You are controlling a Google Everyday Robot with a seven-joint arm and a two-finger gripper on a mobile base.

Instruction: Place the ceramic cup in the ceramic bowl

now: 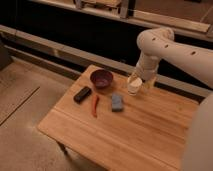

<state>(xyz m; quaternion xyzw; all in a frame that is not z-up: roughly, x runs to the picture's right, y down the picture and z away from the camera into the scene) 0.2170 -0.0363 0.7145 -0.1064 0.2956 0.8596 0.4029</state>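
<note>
1. A black block (82, 94) lay flat on the left part of the wooden table (140, 135).
2. Just right of it lay a thin red-orange thing (94, 105), pointing from back to front. What it was could not be told.
3. The bowl (101, 78) stood upright behind these two, near the table's far edge.
4. A blue block (117, 102) lay flat in front and to the right of the bowl. It was between the red thing and the cup and touched neither.
5. The cup (133, 87) was upright to the right of the bowl, near it but apart and outside it. It was near the far edge, behind and to the right of the blue block. It rested on the wood.
6. The gripper (140, 76) was in the air, well above the cup's rim, at the end of a white arm (170, 47) that reached in from the right. It was part open and did not have hold of the cup.
</note>
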